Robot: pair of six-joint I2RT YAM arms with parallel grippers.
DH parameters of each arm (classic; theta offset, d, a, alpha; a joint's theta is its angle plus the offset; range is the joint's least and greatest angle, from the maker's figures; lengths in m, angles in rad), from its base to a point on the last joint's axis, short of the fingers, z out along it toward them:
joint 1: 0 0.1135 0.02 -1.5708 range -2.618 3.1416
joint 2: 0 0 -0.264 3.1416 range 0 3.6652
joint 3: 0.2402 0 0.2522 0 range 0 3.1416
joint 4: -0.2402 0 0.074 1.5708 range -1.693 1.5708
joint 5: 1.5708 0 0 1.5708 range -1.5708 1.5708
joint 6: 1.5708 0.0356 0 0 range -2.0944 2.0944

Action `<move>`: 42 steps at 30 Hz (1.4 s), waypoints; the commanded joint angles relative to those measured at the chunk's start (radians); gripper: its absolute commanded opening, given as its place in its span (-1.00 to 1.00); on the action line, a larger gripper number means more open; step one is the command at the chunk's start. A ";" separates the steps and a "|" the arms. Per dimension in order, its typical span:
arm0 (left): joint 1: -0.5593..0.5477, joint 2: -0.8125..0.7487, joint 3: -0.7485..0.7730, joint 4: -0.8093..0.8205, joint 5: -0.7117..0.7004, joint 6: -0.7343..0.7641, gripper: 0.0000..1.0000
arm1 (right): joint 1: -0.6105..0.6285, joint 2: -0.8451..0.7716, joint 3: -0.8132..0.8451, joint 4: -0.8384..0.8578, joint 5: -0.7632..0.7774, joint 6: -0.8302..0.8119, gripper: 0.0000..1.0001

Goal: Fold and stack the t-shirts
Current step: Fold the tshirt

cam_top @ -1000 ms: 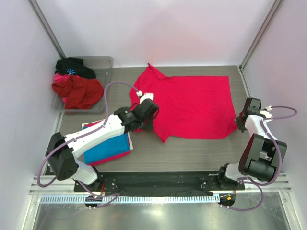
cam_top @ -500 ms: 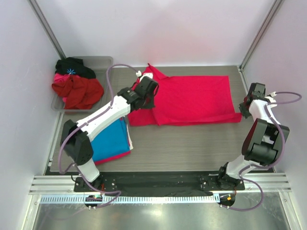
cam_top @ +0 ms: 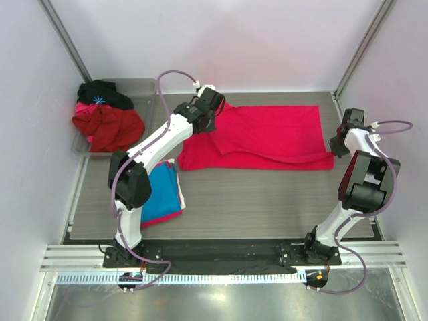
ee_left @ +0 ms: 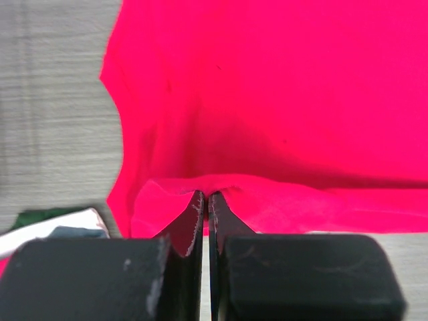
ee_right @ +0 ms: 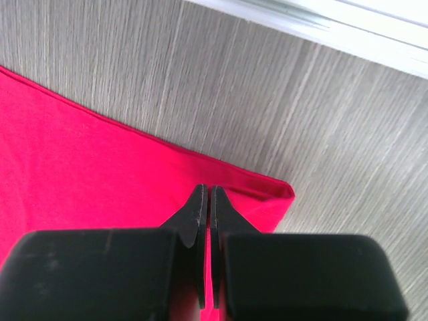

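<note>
The bright crimson-pink t-shirt (cam_top: 267, 137) lies across the far middle of the table, its near part folded over toward the back. My left gripper (cam_top: 208, 115) is shut on a fold of its edge at the far left, seen in the left wrist view (ee_left: 206, 195) with the cloth (ee_left: 281, 100) pinched between the fingers. My right gripper (cam_top: 336, 144) is shut on the shirt's right corner, seen in the right wrist view (ee_right: 206, 188) on the cloth (ee_right: 80, 167). A folded bright blue t-shirt (cam_top: 159, 194) lies at the left on a pink-red one (cam_top: 164, 217).
A clear bin (cam_top: 148, 87) at the back left holds a dark red garment (cam_top: 107, 127) and a black one (cam_top: 103, 92). Metal frame posts stand at the back corners. A rail (cam_top: 221, 257) runs along the near edge.
My left gripper has carried the shirt's near left edge away toward the back, folding the shirt into a narrower band. My right gripper has shifted slightly back with its corner.
</note>
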 commanded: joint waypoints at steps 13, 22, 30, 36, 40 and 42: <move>0.021 -0.079 -0.040 -0.044 -0.007 0.041 -1.00 | 0.016 0.008 0.083 -0.017 0.004 0.015 -0.97; 0.021 -0.037 0.028 -0.071 -0.021 0.067 -1.00 | 0.012 0.070 0.155 -0.040 -0.016 0.018 -0.98; 0.021 0.027 0.110 -0.144 -0.093 0.082 -1.00 | 0.010 0.130 0.197 -0.046 -0.025 0.015 -0.97; 0.025 0.078 0.150 -0.147 -0.096 0.088 -1.00 | 0.009 0.181 0.229 -0.048 -0.042 0.021 -0.98; 0.039 0.136 0.208 -0.170 -0.119 0.098 -1.00 | 0.010 0.213 0.259 -0.046 -0.047 0.023 -0.98; 0.048 0.177 0.243 -0.176 -0.110 0.101 -0.98 | 0.010 0.231 0.282 -0.045 -0.053 0.009 -0.82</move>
